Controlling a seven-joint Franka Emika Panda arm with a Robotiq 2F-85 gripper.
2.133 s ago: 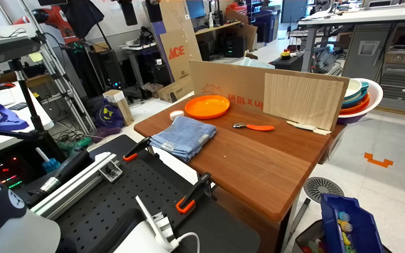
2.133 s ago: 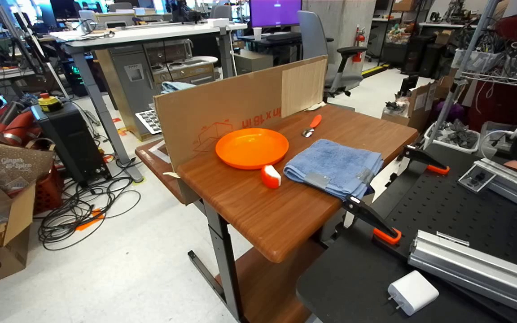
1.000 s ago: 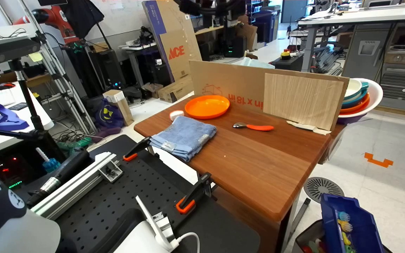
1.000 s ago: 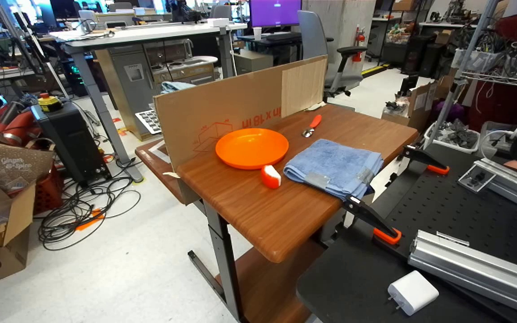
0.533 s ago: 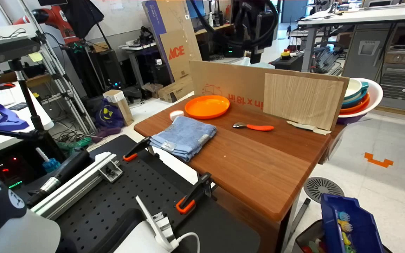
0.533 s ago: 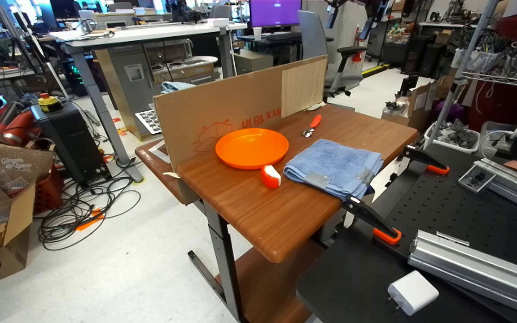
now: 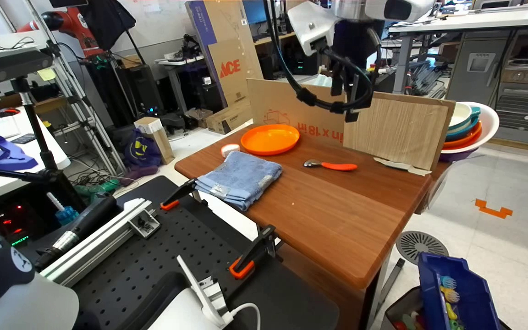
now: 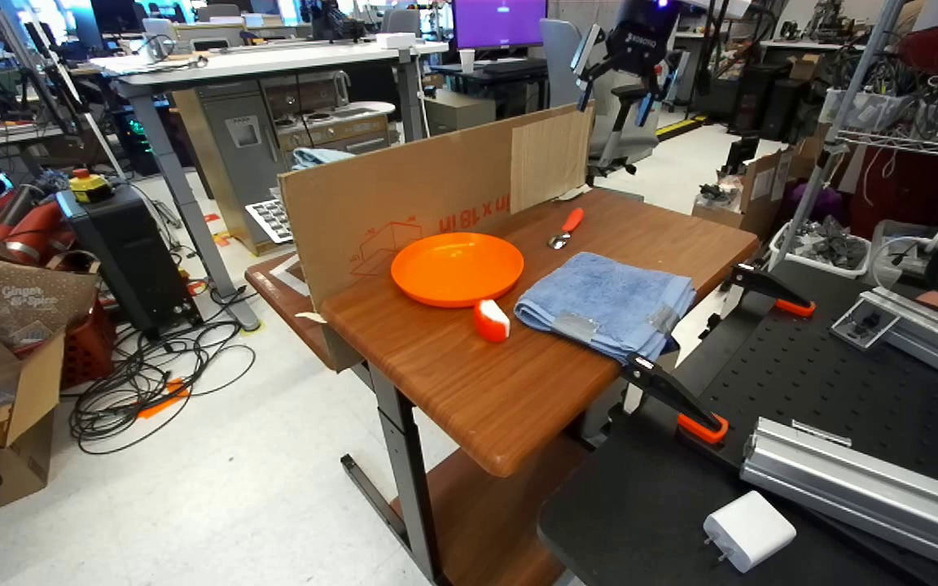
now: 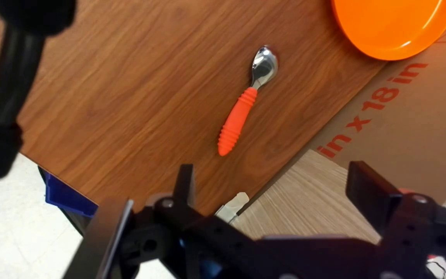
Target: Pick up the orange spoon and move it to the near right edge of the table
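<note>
The orange spoon has an orange ribbed handle and a shiny metal bowl. It lies flat on the reddish-brown table (image 7: 319, 220), in front of the cardboard panel. It shows in both exterior views (image 7: 338, 167) (image 8: 572, 220) and in the wrist view (image 9: 236, 122). My gripper (image 9: 272, 166) is open with nothing between its fingers. It hangs well above the table, near the panel's wood-patterned part, as both exterior views (image 7: 344, 105) (image 8: 612, 112) show. In the wrist view the spoon lies beyond the fingertips, its handle end closer to the left finger.
A cardboard panel (image 7: 310, 107) stands upright along the table's far side. An orange plate (image 8: 457, 268), a red-and-white round object (image 8: 491, 321) and a folded blue cloth (image 8: 607, 301) lie on the table. Black-and-orange clamps (image 7: 255, 252) sit between the table and the black perforated board (image 7: 154, 261).
In an exterior view my gripper has moved right and down from the top edge, and now hangs lower over the table. The spoon, plate and cloth have not moved.
</note>
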